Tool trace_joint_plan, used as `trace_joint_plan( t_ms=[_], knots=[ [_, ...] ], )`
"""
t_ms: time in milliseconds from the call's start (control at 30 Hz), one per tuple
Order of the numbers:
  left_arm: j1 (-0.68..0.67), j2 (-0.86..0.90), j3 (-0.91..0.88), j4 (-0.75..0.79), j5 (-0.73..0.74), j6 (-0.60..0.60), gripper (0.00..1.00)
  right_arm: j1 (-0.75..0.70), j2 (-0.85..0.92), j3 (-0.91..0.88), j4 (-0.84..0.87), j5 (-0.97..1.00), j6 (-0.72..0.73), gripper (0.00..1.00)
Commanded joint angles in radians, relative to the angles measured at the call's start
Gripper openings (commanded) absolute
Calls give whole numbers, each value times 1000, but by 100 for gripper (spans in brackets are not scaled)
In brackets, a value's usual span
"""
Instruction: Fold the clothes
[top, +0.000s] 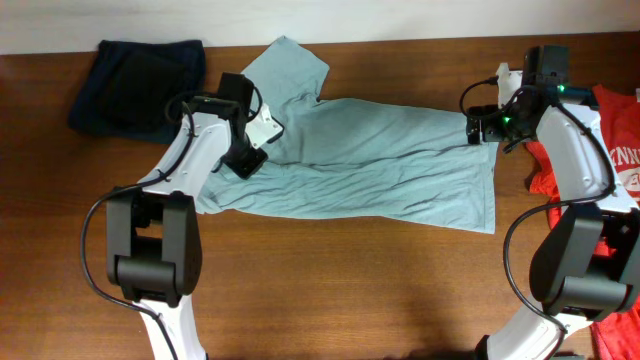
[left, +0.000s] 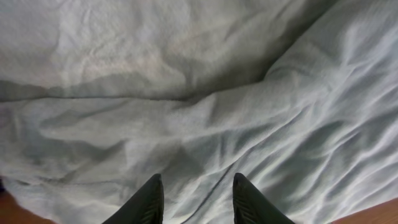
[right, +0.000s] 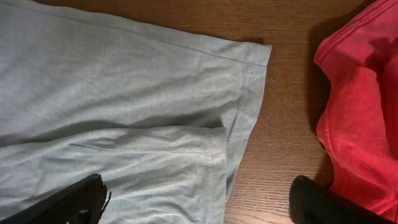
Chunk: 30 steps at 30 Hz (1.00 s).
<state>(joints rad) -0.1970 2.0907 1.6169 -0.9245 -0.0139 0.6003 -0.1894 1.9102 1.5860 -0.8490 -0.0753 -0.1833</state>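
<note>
The pale grey-teal T-shirt (top: 380, 160) lies spread across the middle of the table, with one sleeve pointing to the far edge and a fold running along its length. My left gripper (top: 248, 158) hovers low over its left part near that sleeve. In the left wrist view its jaws (left: 198, 186) stand partly apart over rumpled cloth (left: 186, 93), pinching nothing. My right gripper (top: 478, 128) is at the shirt's far right hem corner. It is wide open (right: 199, 202), one finger over the shirt (right: 124, 93), the other over bare wood. The red T-shirt (top: 615, 150) lies at the right edge.
A dark navy garment (top: 140, 85) lies folded at the far left corner. The red T-shirt (right: 360, 93) sits just right of my right gripper's outer finger. Bare wooden table (top: 350, 280) runs along the front between the two arm bases.
</note>
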Motion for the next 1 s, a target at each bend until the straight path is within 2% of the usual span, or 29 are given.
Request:
trace_joint_plan(
  t_ms=[0,433,967],
  knots=[
    [5,-28,-17,-2,-29,91,36,-3,-7,8,0,9,6,99],
    [5,-27,-92,53,-36,113,37,-3,-7,8,0,9,6,99],
    [8,-26,-95,102,-35,140,36,-3,-7,8,-1,9,6,99]
  ],
)
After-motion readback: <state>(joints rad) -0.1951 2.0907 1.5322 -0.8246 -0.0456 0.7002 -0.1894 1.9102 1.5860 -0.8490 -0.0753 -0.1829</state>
